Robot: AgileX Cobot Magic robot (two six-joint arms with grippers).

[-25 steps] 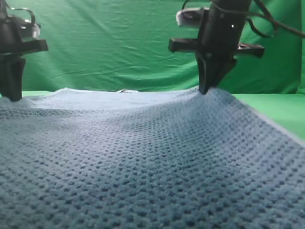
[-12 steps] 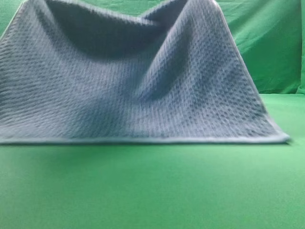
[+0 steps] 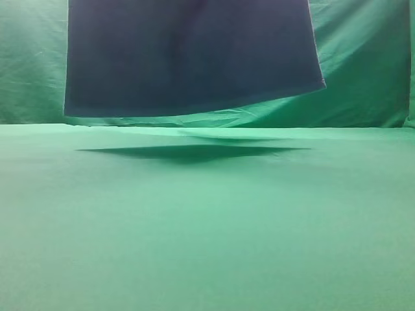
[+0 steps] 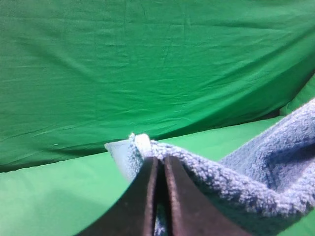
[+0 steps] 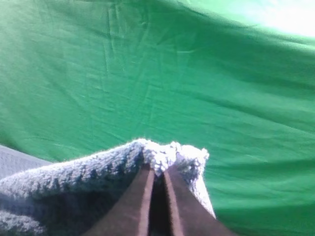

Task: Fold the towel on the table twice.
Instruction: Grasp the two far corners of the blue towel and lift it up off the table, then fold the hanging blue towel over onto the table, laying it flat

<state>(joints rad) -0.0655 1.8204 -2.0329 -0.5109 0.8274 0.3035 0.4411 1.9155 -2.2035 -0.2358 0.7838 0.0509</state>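
The towel [image 3: 191, 58] hangs in the air above the table's [image 3: 207, 227] far edge, bottom hem clear of the surface, its shadow [image 3: 191, 152] lying below it; the backdrop [image 3: 363, 65] is behind. Left gripper [image 4: 158, 169] is pinched tight on one top corner; right gripper [image 5: 155, 179] is clamped on the other.

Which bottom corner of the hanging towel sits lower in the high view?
The left bottom corner of the towel hangs lower; the right bottom corner rides higher, nearer the backdrop.
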